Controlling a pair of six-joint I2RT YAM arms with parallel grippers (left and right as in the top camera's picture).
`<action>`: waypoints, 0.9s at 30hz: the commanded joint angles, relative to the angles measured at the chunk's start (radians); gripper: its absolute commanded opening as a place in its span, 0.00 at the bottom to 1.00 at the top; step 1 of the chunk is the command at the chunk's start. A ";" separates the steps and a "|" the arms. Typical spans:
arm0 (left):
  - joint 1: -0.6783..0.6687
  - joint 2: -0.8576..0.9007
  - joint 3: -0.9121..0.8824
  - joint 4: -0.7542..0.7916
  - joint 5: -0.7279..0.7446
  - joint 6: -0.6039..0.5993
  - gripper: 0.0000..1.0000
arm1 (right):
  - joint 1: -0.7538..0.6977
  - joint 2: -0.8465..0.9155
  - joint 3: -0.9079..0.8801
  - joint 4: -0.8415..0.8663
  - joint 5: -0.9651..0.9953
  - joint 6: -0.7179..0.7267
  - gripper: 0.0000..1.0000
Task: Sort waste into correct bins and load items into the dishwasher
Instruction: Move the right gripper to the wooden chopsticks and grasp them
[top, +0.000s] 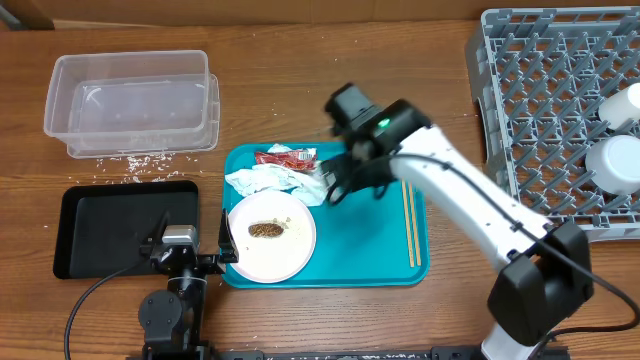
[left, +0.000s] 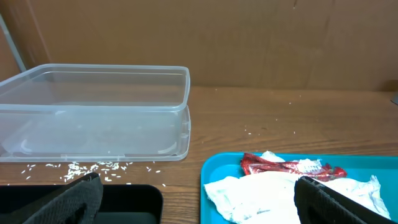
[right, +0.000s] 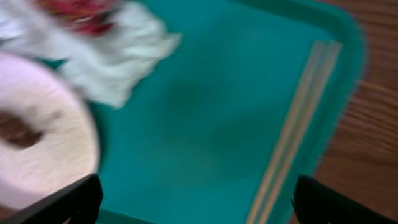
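Observation:
On the turquoise tray (top: 370, 230) lie a red wrapper (top: 285, 157), a crumpled white napkin (top: 275, 182), a white plate (top: 285, 255) bearing a brown food scrap (top: 267, 229), and chopsticks (top: 411, 225). My right gripper (top: 340, 185) hovers open over the tray's middle, beside the napkin; its view shows the chopsticks (right: 298, 124), plate (right: 43, 155) and napkin (right: 118, 56), blurred. My left gripper (left: 199, 208) stands open between the black tray (top: 100, 230) and the turquoise tray, facing the clear tub (left: 93, 118). The grey dish rack (top: 545, 110) is far right.
A white cup (top: 622, 105) and a white bowl (top: 615, 165) sit in the rack's right side. Loose rice grains (top: 140, 160) are scattered on the wood in front of the clear tub (top: 130, 100). The wall stands close behind the tub.

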 joint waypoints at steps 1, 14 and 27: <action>0.005 -0.010 -0.004 -0.002 -0.006 0.022 1.00 | -0.120 -0.006 -0.003 -0.028 0.076 0.106 1.00; 0.005 -0.010 -0.004 -0.002 -0.006 0.022 1.00 | -0.196 -0.006 -0.263 0.188 -0.022 0.076 0.48; 0.005 -0.010 -0.004 -0.002 -0.006 0.022 1.00 | -0.188 -0.005 -0.439 0.377 0.008 0.076 0.36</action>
